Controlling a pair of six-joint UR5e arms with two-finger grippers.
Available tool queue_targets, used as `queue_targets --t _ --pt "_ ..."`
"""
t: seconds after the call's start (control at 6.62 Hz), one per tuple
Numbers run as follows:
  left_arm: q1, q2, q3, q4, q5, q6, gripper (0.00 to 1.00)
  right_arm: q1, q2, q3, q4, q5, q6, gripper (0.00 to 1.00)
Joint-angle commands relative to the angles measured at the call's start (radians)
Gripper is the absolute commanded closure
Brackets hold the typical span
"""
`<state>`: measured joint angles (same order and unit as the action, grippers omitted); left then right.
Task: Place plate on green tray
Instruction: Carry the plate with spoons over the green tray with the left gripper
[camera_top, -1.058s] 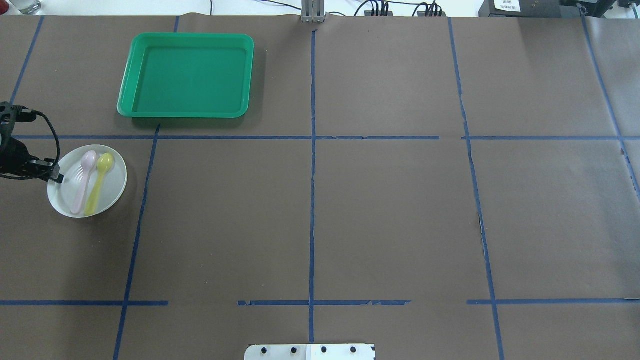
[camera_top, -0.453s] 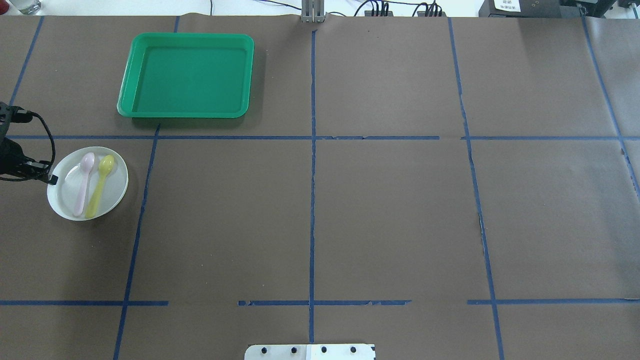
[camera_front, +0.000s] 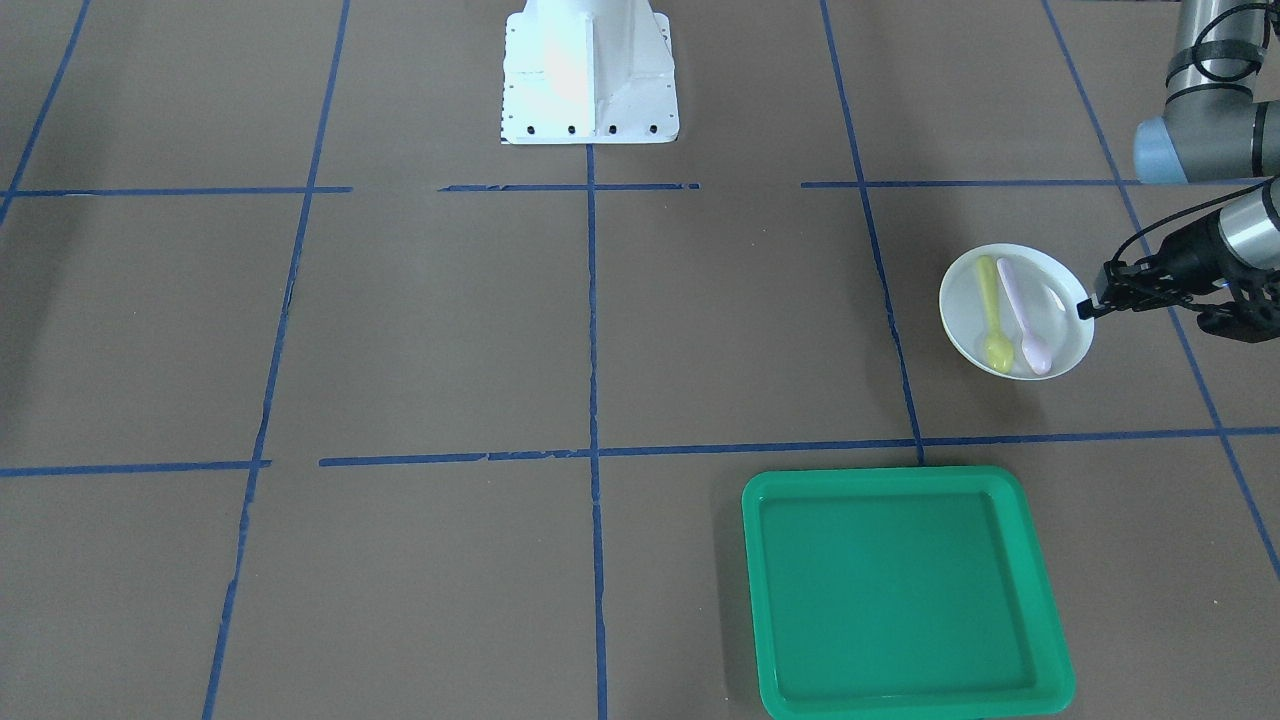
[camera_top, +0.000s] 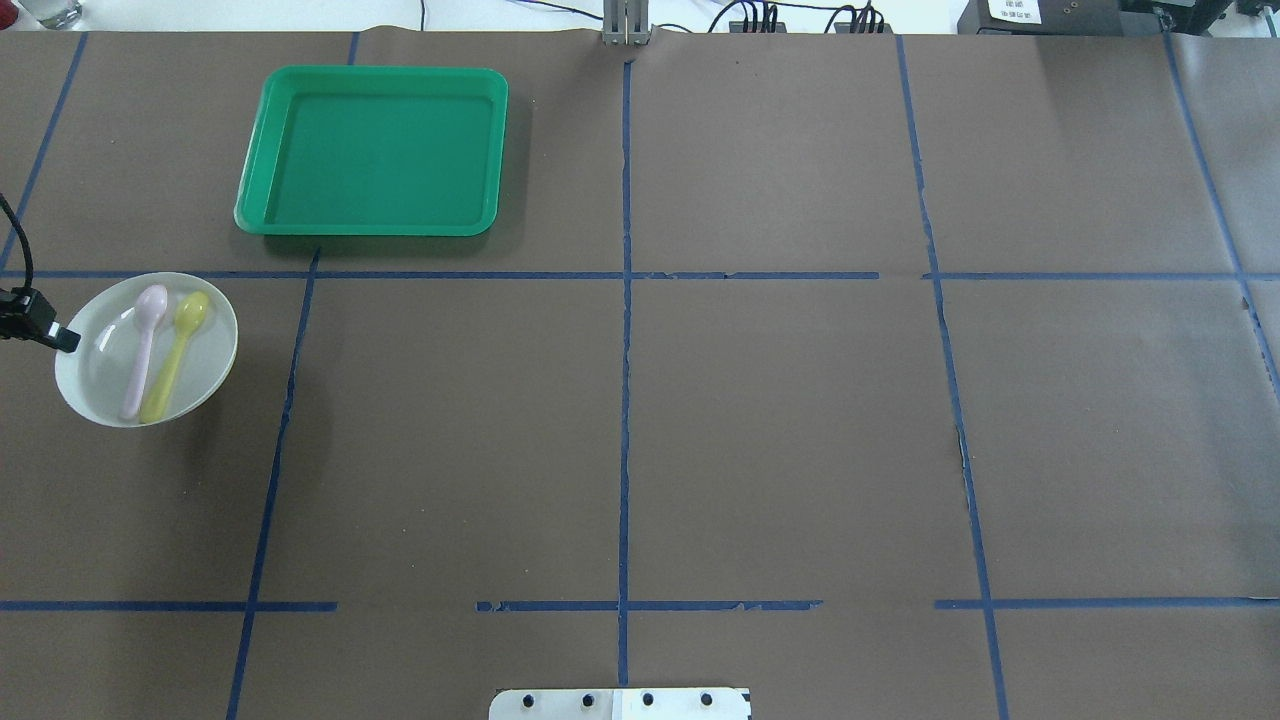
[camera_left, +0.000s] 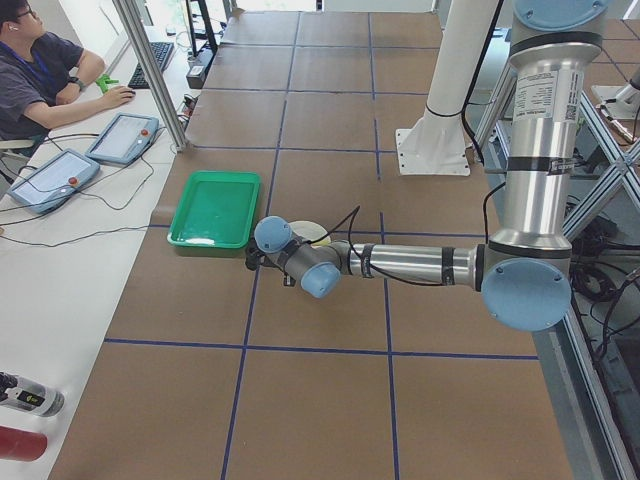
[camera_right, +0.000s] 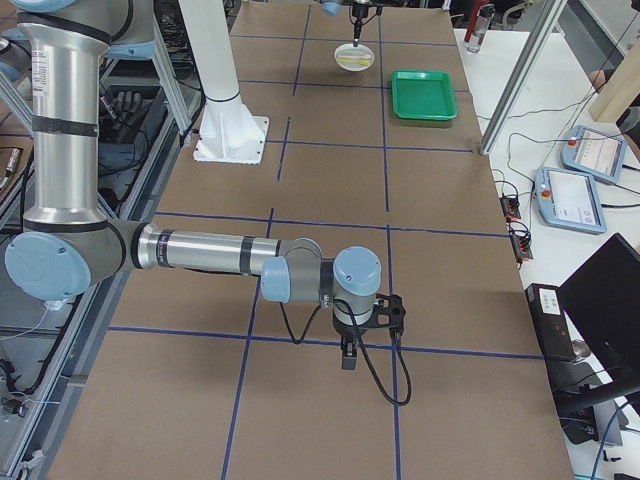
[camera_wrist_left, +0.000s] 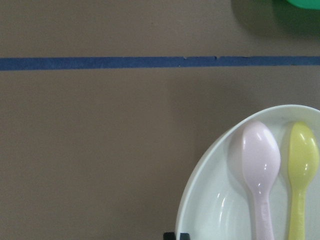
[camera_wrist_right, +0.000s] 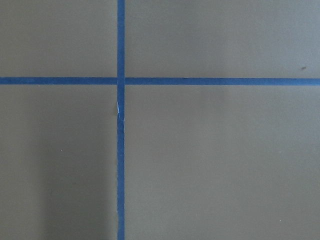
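The small white plate (camera_top: 100, 385) is at the table's left side, held a little above the brown paper and slightly tilted. It also shows in the front view (camera_front: 962, 300) and the left wrist view (camera_wrist_left: 215, 215). A pink spoon (camera_top: 140, 345) and a yellow spoon (camera_top: 175, 345) lie in it. My left gripper (camera_top: 60, 338) is shut on the plate's outer rim, as the front view (camera_front: 1085, 305) also shows. The green tray (camera_top: 370, 72) lies beyond the plate and holds nothing. My right gripper (camera_right: 350, 350) shows only in the exterior right view; it is empty, but I cannot tell whether it is open or shut.
Blue tape lines divide the brown paper into squares. The robot's white base (camera_front: 588, 75) stands at the middle of the near edge. An operator (camera_left: 40, 70) sits at a side desk with tablets. The right wrist view holds only paper and tape.
My left gripper has risen with the plate. The plate now looks larger and casts a shadow. The spoons stayed in it.
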<state>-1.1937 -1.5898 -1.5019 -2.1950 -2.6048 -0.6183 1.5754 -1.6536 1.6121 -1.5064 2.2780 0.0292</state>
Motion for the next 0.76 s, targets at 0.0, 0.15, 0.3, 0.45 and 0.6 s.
queue_targets --t 0.0,0.15,0.3,0.45,0.6 --pt "-0.043 -0.019 -0.001 0.018 -0.057 -0.01 1.0 0.0 0.0 0.0 0.0 0.0 0.0 0.0" --pt "-0.043 -0.083 0.006 0.075 -0.055 -0.047 1.0 0.0 0.0 -0.001 0.0 0.0 0.0 0.0" --pt "-0.037 -0.178 0.038 0.086 -0.046 -0.184 1.0 0.0 0.0 -0.001 0.001 0.0 0.0 0.0" --pt "-0.029 -0.258 0.11 0.081 -0.035 -0.246 1.0 0.0 0.0 -0.001 0.0 0.0 0.0 0.0" --pt "0.012 -0.365 0.188 0.075 0.051 -0.355 1.0 0.0 0.0 -0.001 0.0 0.0 0.0 0.0"
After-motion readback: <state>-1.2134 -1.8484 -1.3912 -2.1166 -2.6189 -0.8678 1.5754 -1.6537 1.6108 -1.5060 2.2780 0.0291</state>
